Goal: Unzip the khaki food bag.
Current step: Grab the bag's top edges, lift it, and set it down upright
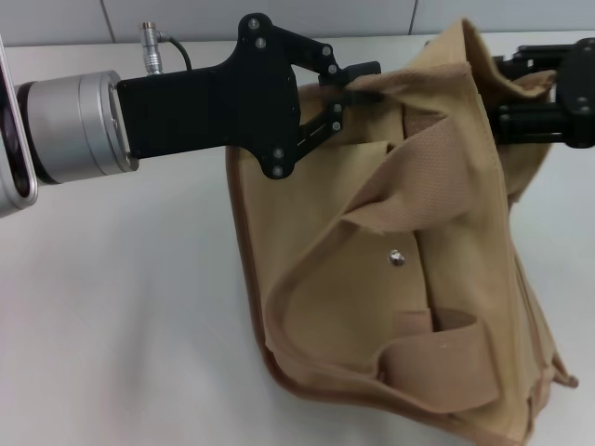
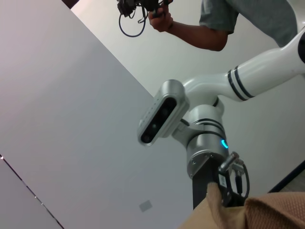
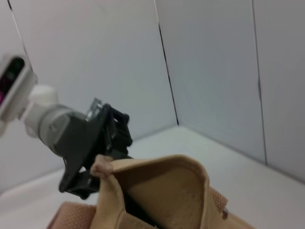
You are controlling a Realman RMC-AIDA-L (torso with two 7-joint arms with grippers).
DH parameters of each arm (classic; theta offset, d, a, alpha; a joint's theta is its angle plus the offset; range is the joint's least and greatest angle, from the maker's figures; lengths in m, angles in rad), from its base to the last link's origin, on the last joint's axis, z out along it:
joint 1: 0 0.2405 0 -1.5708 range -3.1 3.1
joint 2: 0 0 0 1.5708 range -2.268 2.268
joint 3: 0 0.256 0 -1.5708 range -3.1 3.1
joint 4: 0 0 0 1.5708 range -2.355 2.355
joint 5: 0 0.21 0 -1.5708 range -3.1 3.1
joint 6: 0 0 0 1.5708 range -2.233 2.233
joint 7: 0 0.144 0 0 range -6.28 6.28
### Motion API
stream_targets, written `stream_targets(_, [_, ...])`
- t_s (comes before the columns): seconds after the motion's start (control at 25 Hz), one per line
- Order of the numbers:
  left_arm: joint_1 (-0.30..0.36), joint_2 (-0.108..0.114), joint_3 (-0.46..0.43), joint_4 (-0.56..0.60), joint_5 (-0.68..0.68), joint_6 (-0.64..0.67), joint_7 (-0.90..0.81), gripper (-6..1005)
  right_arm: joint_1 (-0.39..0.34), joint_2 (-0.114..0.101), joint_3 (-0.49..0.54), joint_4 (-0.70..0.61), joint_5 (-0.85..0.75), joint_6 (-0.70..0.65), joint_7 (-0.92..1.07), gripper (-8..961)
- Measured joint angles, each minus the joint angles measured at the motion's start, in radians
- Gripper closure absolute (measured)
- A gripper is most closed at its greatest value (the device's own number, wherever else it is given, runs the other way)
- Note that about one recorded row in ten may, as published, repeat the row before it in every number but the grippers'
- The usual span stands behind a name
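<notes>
The khaki food bag [image 1: 437, 279] hangs tilted above the white table, its front pockets, metal snap [image 1: 397, 257] and two wide webbing handles [image 1: 420, 177] facing me. My left gripper [image 1: 358, 82] reaches in from the left and is shut on the bag's top left corner. The right wrist view shows this same left gripper [image 3: 96, 164] pinching that corner of the bag [image 3: 162, 195]. My right gripper [image 1: 504, 88] is shut on the top right edge. The left wrist view shows that right gripper [image 2: 220, 193] holding a peak of bag fabric [image 2: 257, 214]. The top zipper is hidden.
The white table [image 1: 121, 316] spreads out under and to the left of the bag, with a tiled wall behind it. In the left wrist view a person's arm [image 2: 200, 36] holds a cable above my right arm.
</notes>
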Motion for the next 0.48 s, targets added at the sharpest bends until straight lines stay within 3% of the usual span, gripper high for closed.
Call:
stream_targets(0.24, [-0.004,0.0,0.002,-0.002,0.0,0.0,0.001,914,0.057,-0.007,-0.004,-0.034,-0.084,-0.043,0.07,260])
stream_targets(0.48, [-0.006,0.0,0.003,-0.003,0.0,0.001,0.002,913,0.103,-0.04,-0.015,-0.035,-0.105,-0.15,0.119,260])
